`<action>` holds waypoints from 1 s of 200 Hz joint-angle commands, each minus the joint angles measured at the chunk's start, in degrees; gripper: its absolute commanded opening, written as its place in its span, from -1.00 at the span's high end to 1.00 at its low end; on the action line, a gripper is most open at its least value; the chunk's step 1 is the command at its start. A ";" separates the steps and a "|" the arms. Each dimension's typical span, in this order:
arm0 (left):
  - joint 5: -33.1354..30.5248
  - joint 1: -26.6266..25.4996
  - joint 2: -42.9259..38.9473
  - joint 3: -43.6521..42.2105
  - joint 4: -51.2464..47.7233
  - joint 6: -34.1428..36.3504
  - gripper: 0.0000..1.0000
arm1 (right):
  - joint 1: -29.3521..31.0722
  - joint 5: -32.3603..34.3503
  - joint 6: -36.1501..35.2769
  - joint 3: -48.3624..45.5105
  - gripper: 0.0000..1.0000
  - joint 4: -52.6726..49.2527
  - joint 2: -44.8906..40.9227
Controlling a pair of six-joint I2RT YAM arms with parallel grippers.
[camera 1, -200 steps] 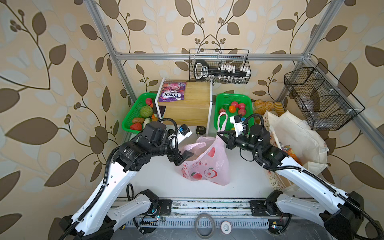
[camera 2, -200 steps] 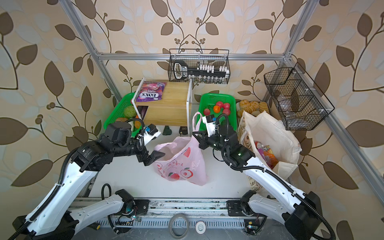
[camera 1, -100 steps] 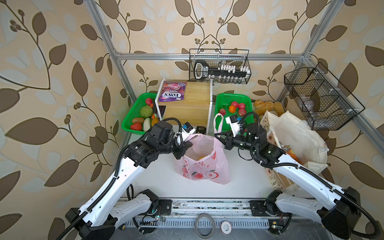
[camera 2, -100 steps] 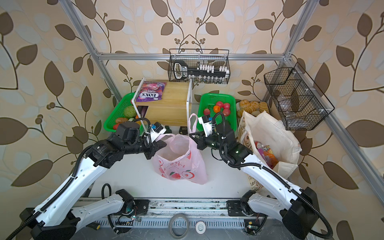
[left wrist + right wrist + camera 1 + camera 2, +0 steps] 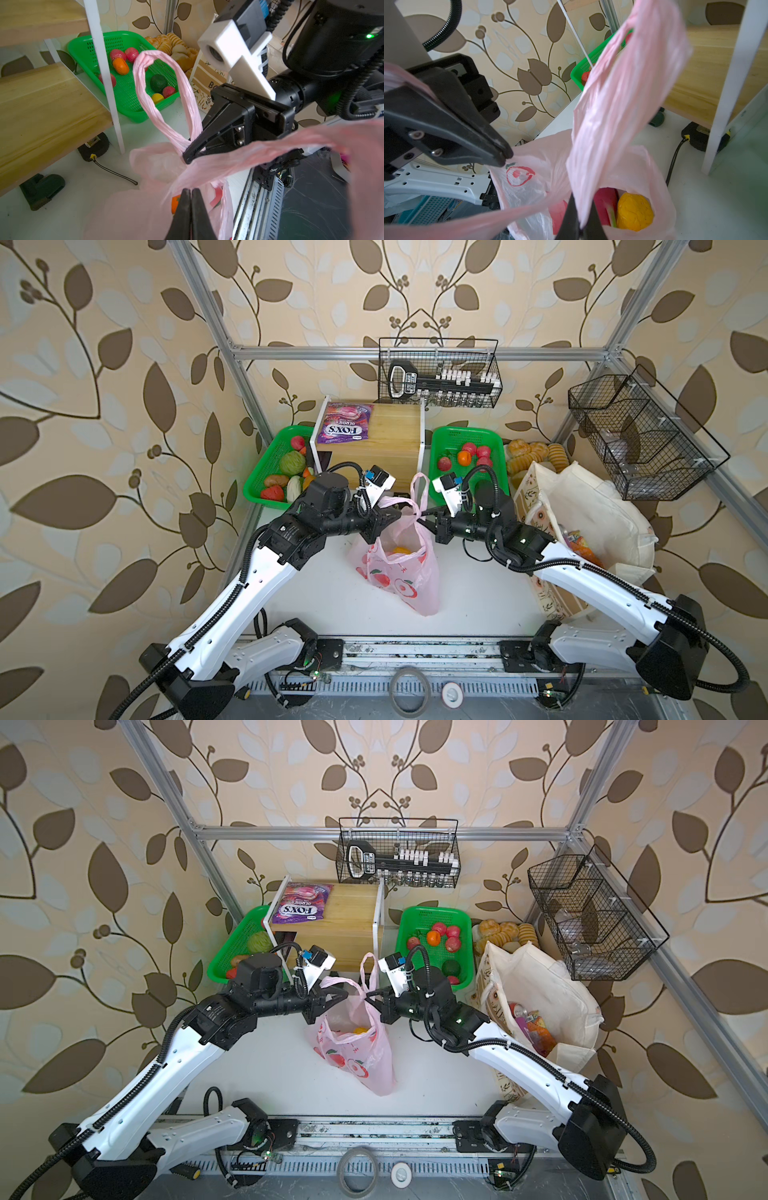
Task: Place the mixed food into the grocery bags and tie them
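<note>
Holds the pink bag point(image 5: 399, 572) from both sides: left claw point(image 5: 392, 517) shut but empty, reaching through one stretched handle point(image 5: 270, 149) looped around it, right claw point(image 5: 422, 522) pinched together on the base of the other loop handle point(image 5: 149, 56), standing upright. Sits on the tabletop point(image 5: 478, 593) between the two arms, mouth up, with a yellow fruit point(image 5: 633, 212) and, probably, a pink dragon fruit point(image 5: 606, 199) inside. For a sound knot, cross the handles low over the mouth, pull both ends evenly, and cinch without tearing the thin film or tipping the fruit out. Mind the wooden shelf point(image 5: 386, 448) just behind the bag, its white post point(image 5: 103, 72) and the small black device point(image 5: 93, 145) with a cord at its foot: little room there for swinging a wrist. Leaves the cream tote point(image 5: 590, 506) open at the right, with packets inside, not yet tied; green baskets point(image 5: 457, 437) and bread rolls point(image 5: 532, 452) behind, apart from the work.
</note>
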 commanded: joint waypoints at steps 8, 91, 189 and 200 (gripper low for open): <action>1.90 0.33 -0.48 4.18 -2.15 2.08 0.31 | 0.40 3.62 1.73 2.33 1.00 0.28 0.65; 0.33 0.20 1.50 18.70 -18.12 14.43 -0.25 | -1.15 2.57 1.90 2.21 1.00 -0.27 -0.23; -12.88 -1.82 5.15 17.37 -23.11 3.68 -0.46 | -1.15 3.14 1.49 2.73 1.00 -1.30 -1.23; -9.50 -2.01 4.64 16.97 -25.03 4.51 -0.57 | -1.35 3.65 1.38 2.82 1.00 -1.77 -1.11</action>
